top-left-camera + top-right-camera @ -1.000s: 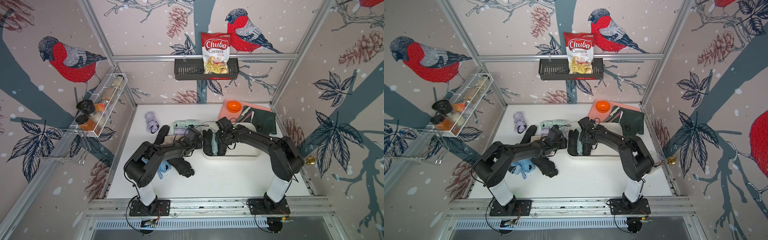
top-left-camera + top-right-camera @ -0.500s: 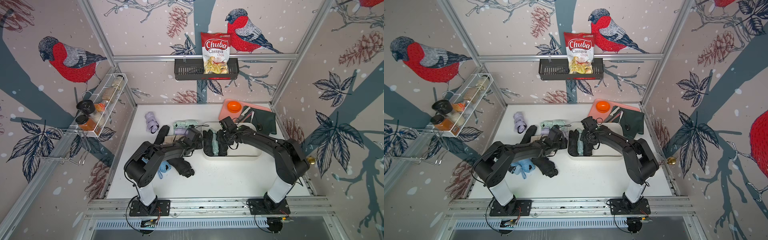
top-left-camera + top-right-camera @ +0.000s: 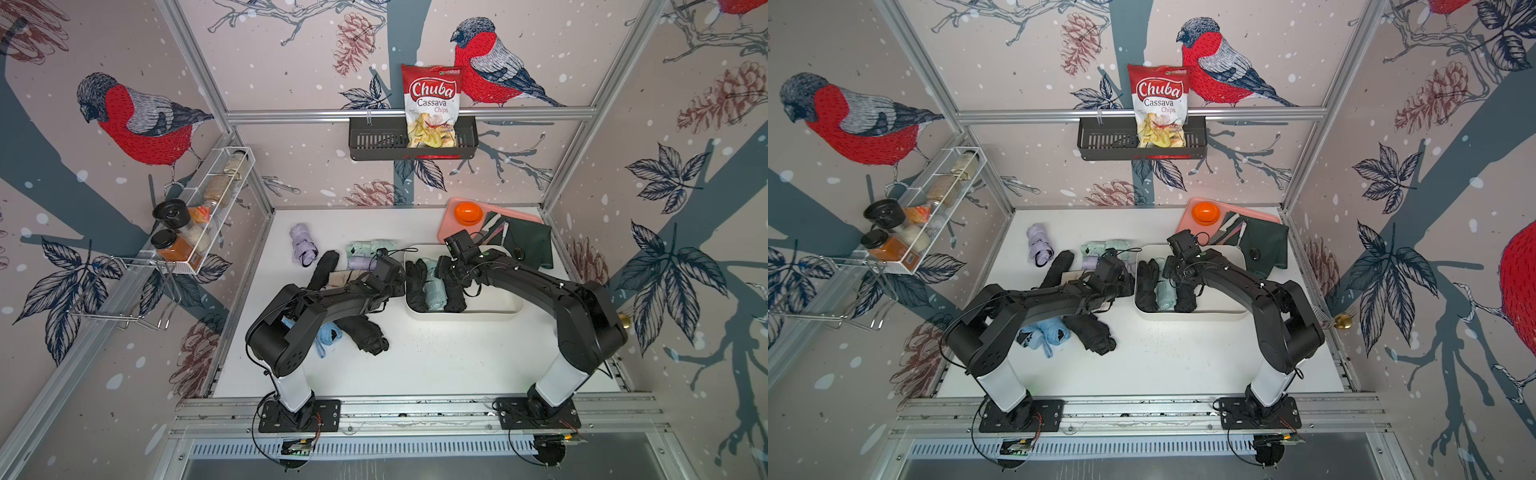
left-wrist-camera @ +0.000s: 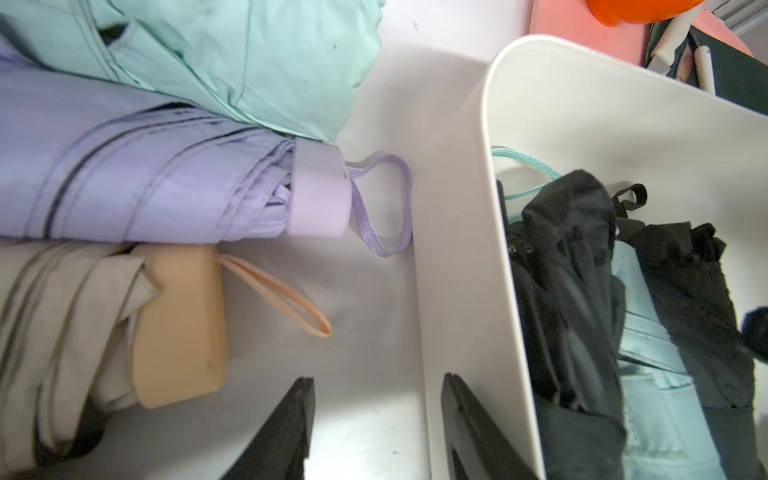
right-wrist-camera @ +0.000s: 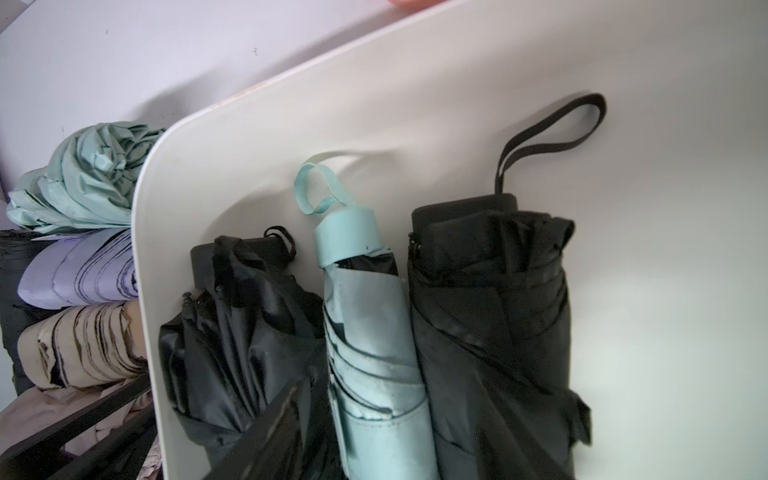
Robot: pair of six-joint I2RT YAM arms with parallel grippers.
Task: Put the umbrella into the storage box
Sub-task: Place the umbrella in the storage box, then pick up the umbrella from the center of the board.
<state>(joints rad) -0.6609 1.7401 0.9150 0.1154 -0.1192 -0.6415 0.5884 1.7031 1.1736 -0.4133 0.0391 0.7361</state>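
**White table (image 3: 436, 365) inside a bird-and-pinecone papered enclosure, seen in both top views.**
From the left: a wire spice rack (image 3: 216, 195); loose umbrellas (image 3: 365, 332); the left gripper (image 4: 376, 380), fingers apart and empty, beside the storage box (image 3: 490, 313), which holds three folded umbrellas (image 3: 436, 291). The right gripper (image 3: 448, 272) is over these, and its grip cannot be told. The bag (image 3: 431, 104) on the back wall reads "Chuba Cassava Chips".
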